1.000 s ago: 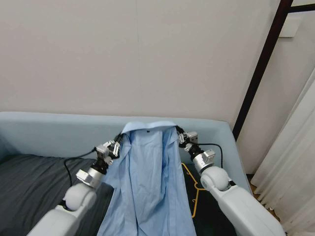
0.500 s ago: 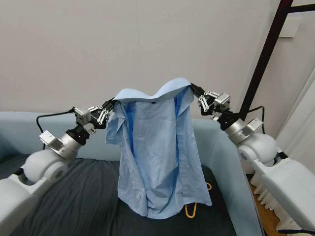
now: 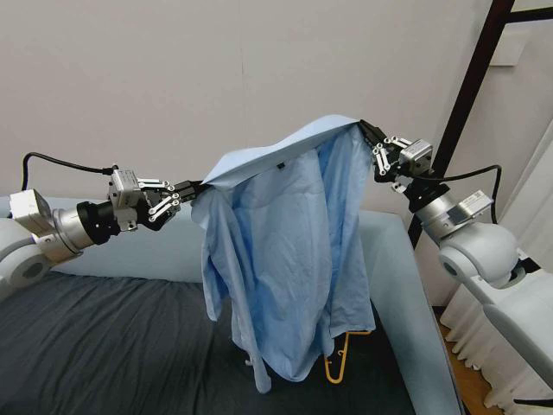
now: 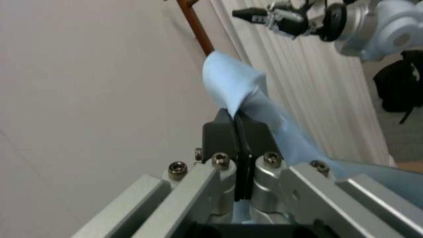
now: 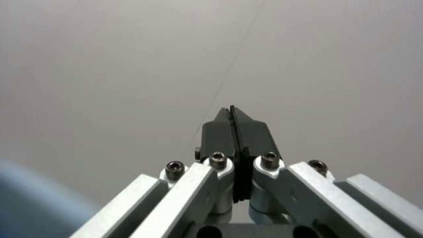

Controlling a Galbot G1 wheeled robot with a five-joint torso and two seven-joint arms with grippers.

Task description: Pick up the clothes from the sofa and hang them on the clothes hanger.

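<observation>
Above sofa (image 3: 393, 259), blue shirt (image 3: 285, 259) hangs by one shoulder. Left gripper (image 3: 192, 189) at shirt's 9 o'clock is clamped on one shoulder, and right gripper (image 3: 367, 132) at 2 o'clock, higher, is shut but empty. Spreading it would probably open neck for yellow hanger (image 3: 339, 367) at 5 o'clock.

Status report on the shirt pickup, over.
Left gripper shut on shirt, low; right gripper shut but empty, high. Shirt hangs from left gripper alone over sofa. Yellow hanger on the seat behind the hem.
</observation>
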